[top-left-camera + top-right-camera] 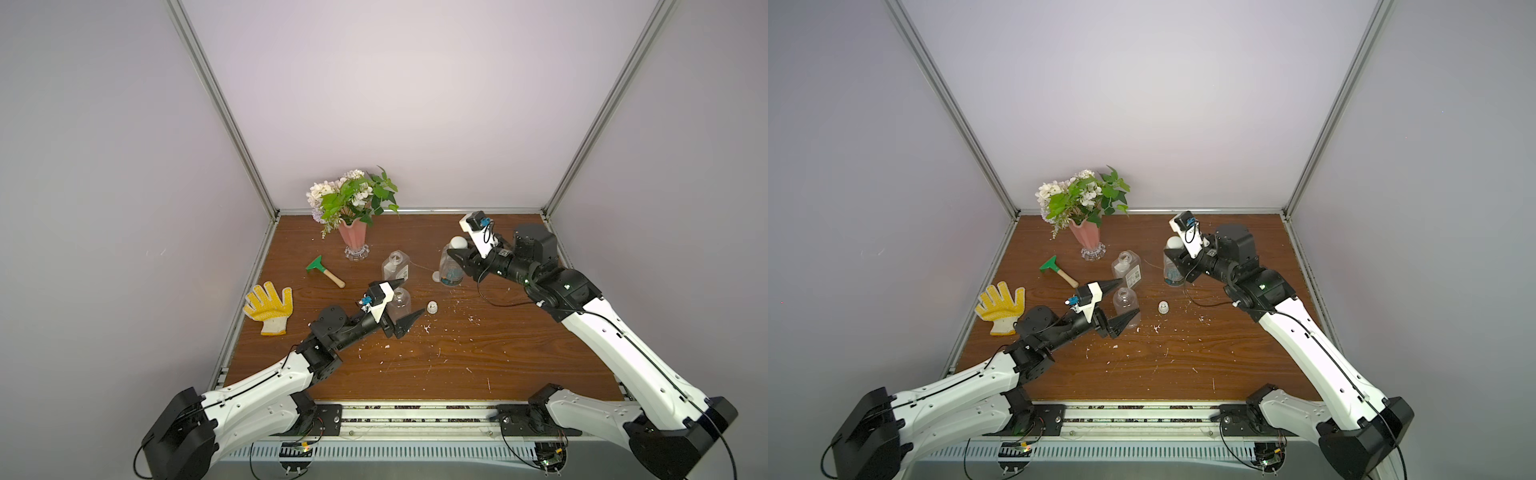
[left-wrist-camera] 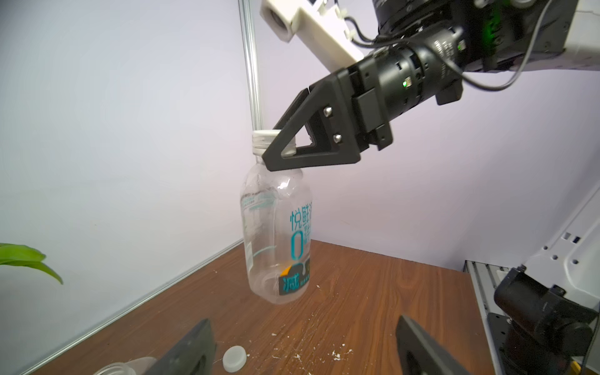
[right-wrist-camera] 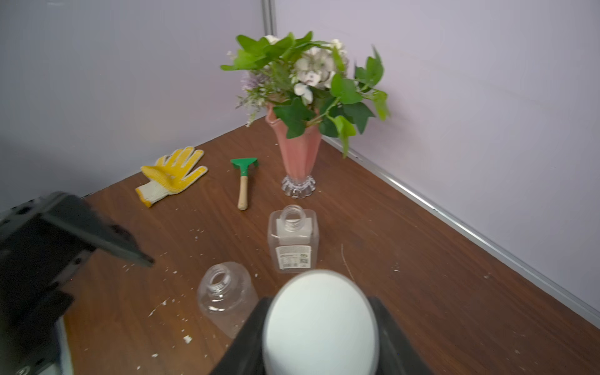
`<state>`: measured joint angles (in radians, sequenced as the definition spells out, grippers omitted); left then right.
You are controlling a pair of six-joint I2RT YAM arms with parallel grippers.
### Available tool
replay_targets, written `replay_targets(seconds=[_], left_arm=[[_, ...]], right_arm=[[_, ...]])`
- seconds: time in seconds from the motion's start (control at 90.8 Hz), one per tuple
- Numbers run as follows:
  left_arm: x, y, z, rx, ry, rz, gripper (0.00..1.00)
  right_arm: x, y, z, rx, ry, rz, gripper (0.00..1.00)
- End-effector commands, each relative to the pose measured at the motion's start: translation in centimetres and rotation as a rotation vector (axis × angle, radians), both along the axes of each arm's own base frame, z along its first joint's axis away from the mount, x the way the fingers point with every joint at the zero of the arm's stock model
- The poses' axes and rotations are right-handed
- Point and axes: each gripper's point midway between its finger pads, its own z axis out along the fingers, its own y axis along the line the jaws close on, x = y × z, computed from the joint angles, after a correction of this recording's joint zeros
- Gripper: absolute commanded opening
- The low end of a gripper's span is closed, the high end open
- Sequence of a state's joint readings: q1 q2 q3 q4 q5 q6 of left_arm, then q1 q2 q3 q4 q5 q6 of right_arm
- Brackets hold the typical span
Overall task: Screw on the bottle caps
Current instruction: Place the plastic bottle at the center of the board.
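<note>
The right gripper [image 2: 274, 143] is clamped on a white cap [image 2: 261, 138], one finger on each side of its rim. The cap sits flat top up on the neck of the tall bottle [image 1: 451, 270]. This bottle hangs above the table [image 1: 498, 353] toward the right rear, its long axis vertical and its neck up. Its teal label shows in the left wrist view, where the whole scene looks tilted. The right gripper reaches the cap from the right, angled down, and in the right wrist view the cap fills the gap between the fingers. The left gripper [image 1: 414, 296] has its jaws wide apart and holds nothing. In both top views the round bottle [image 1: 401, 302] shows between its fingers, but the right wrist view shows the bottle standing clear of the nearest fingertip. I cannot tell whether they touch. The round bottle is upright near mid-table, mouth open and facing up. Just behind it stands the square bottle [image 1: 397, 266], also upright and uncapped, with its white label on the side turned toward the round bottle. A ribbed cap [image 1: 432, 307] stands alone on the table just right of the left gripper's fingertips. In a top view, a third cap [image 1: 436, 275] shows beside the tall bottle's base. A vase [image 1: 351, 237], a rake [image 1: 324, 270] and a glove [image 1: 269, 307] sit to the left.
</note>
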<state>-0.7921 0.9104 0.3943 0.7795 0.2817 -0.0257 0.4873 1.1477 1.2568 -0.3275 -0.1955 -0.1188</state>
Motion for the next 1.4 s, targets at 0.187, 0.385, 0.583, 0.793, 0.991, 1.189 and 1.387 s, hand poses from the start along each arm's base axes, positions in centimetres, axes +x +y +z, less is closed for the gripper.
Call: replay_targets(seconds=[0.187, 0.385, 0.583, 0.793, 0.991, 1.189, 1.387], left_arm=[[2.0, 3.0, -1.8, 0.049, 0.064, 0.204, 0.96], [2.6, 4.1, -2.5, 0.053, 0.088, 0.274, 1.00], [2.6, 4.3, -3.0, 0.050, 0.110, 0.282, 1.00], [2.5, 4.4, -3.3, 0.049, 0.121, 0.281, 1.00], [2.7, 4.8, -3.6, 0.046, 0.122, 0.299, 1.00], [2.8, 4.9, -3.6, 0.040, 0.121, 0.309, 1.00], [2.8, 4.9, -3.7, 0.036, 0.122, 0.311, 1.00]], right_arm=[[7.1, -1.4, -0.9, 0.054, -0.137, -0.101, 0.14], [10.5, -1.4, -5.0, 0.058, -0.140, -0.132, 0.14], [12.0, -1.5, -9.5, 0.055, -0.098, -0.134, 0.14], [12.8, -2.9, -12.9, 0.053, -0.066, -0.161, 0.15], [12.9, -3.7, -15.7, 0.021, -0.018, -0.174, 0.17], [12.6, -4.3, -17.5, -0.001, 0.007, -0.188, 0.20], [12.2, -4.7, -18.4, -0.011, 0.021, -0.204, 0.34]])
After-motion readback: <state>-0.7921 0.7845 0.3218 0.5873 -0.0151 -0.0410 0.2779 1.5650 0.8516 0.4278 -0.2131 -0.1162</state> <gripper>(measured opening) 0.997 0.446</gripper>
